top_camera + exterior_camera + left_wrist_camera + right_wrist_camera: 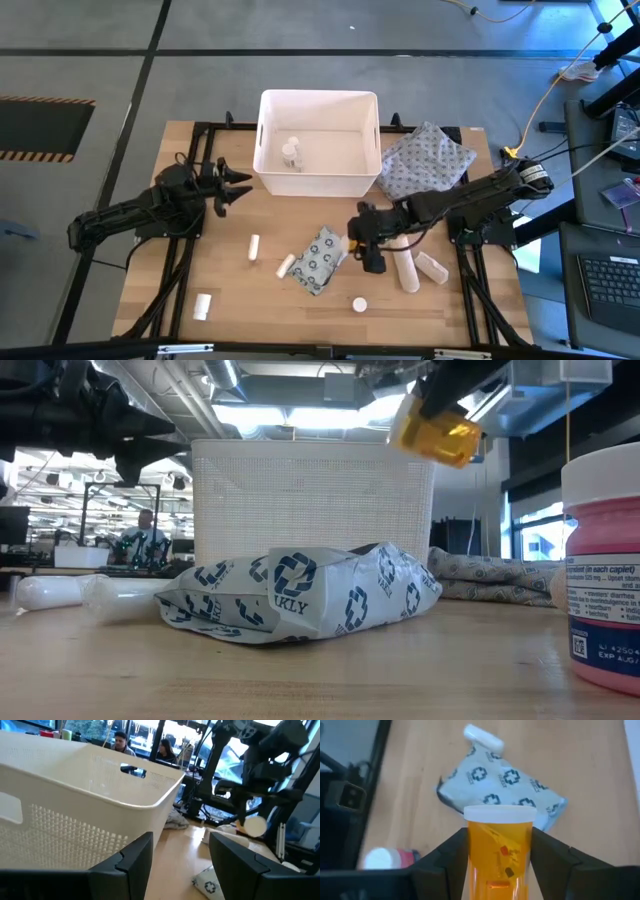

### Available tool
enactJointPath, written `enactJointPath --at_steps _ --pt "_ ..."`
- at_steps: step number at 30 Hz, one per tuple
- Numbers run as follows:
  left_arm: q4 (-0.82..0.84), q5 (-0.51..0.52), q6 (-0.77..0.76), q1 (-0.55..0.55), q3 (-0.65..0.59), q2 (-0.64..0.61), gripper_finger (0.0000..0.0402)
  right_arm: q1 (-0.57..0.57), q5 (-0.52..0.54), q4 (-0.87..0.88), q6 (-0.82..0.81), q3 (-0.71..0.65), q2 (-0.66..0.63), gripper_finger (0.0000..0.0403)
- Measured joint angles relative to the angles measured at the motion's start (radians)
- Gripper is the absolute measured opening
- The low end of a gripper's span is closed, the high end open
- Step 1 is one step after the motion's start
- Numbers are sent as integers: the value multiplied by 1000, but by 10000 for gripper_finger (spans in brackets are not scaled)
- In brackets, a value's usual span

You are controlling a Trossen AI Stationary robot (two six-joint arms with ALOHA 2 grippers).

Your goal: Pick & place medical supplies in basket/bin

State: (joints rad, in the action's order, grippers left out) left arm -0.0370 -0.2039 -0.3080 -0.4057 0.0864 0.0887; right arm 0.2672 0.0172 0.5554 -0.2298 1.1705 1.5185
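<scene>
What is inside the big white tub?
The white tub holds two small white bottles, standing near its left wall. The rest of the floor looks bare. Under the near wall's rim, a strip is hidden.

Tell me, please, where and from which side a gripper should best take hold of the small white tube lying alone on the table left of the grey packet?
Grip the small white tube across its middle, coming straight down. It lies flat with bare wood on both long sides, apart from the grey packet, so fingers would likely fit either side of its narrow width.
</scene>
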Motion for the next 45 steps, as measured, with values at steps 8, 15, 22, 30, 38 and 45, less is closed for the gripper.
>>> enactJointPath --at_steps 8,15,22,30,38,45 --pt "-43 -87 41 20 0 10 187 -23 41 13 57 3 0 183" --pt "-229 -121 306 131 0 56 187 -36 19 -33 51 3 0 183" --pt "-366 -66 525 246 0 164 187 -36 -42 -99 50 3 0 183" --pt "-530 -26 772 384 47 387 187 -54 -48 -129 25 29 0 183" --pt "-527 99 955 516 226 716 187 -79 -48 -127 -31 119 0 183" --pt "-483 209 995 552 413 989 191 -82 -123 -125 -56 147 0 183"
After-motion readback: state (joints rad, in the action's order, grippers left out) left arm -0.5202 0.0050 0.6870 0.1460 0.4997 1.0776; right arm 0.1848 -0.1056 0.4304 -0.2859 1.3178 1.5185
